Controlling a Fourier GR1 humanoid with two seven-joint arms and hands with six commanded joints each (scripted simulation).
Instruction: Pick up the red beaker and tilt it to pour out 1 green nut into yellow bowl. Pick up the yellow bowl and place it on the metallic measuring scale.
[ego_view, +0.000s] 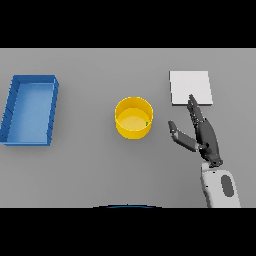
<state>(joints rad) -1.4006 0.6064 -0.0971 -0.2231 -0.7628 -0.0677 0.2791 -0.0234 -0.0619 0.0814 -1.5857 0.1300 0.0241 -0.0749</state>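
A yellow bowl (133, 118) stands on the grey table at the centre. A small green nut (146, 123) lies inside it at its right wall. The metallic measuring scale (190, 87) is a flat pale square at the back right. My right hand (204, 135) is open, fingers straight and thumb spread, to the right of the bowl and apart from it. Its fingertips reach over the scale's front edge. No red beaker shows in the head view. My left hand is not in view.
A blue rectangular tray (10, 111) lies at the far left of the table, with nothing visible in it. My right forearm (220, 187) comes in from the lower right.
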